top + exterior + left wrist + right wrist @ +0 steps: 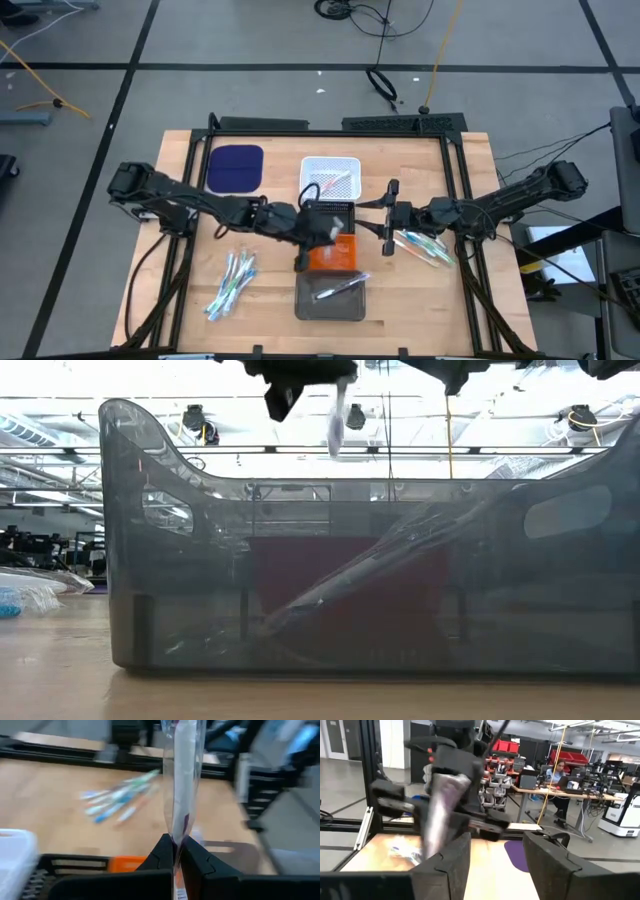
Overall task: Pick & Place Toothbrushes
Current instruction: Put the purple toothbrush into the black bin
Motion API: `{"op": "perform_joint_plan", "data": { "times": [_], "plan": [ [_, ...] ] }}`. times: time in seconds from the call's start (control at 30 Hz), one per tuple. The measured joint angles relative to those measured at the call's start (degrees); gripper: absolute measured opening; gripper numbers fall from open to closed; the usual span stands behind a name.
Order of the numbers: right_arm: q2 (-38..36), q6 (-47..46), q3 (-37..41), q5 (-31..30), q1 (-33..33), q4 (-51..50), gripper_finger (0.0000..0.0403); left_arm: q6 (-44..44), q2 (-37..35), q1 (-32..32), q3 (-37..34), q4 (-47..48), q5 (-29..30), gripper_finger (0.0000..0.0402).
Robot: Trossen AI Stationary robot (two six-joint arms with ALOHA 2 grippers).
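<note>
My left gripper (177, 849) is shut on a toothbrush in a clear wrapper (184, 780), held in the air over the black tray (328, 212) and orange tray (335, 258). My right gripper (496, 845) stands open just to its right (390, 215), facing it. The wrapped toothbrush (442, 810) shows just beyond its fingers. Loose toothbrushes lie in a pile at the near left (232, 282) and another at the right (425, 247). One toothbrush (380, 560) leans inside the grey tray (331, 297). My left gripper pinches the wrapped toothbrush near one end (178, 832) between its two fingers. The rest of the toothbrush reaches out past the fingertips. It is lifted clear of the trays and the table, and its free end (338, 415) shows high up in the low view.
A white tray (331, 175) with something pink in it stands at the far middle, with a dark blue pad (235, 168) to its left. The four trays form a row from far to near. A black frame (340, 125) borders the table. A person (560, 775) sits at a desk in the room behind.
</note>
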State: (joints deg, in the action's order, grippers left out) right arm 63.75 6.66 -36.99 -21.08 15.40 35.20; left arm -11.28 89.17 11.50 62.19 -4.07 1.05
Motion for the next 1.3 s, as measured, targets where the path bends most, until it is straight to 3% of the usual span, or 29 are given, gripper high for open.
{"op": "perform_joint_plan", "data": {
  "times": [0.27, 0.93, 1.3],
  "plan": [
    [-0.1, 0.0, 0.0, -0.1, 0.0, -1.6, 0.0165, -4.5, 0.0, 2.7, 0.0, 5.5, -3.0, 0.0002],
    [-0.1, 0.0, 0.0, -0.2, 0.0, -3.5, 0.0161, -20.9, 9.1, 7.8, 0.0, 5.0, -8.0, 0.0004],
    [-0.1, 0.0, 0.0, -0.2, 0.0, -4.6, 0.0161, -21.6, 9.1, 9.3, 0.0, 6.4, -8.2, 0.0015]
  ]
}}
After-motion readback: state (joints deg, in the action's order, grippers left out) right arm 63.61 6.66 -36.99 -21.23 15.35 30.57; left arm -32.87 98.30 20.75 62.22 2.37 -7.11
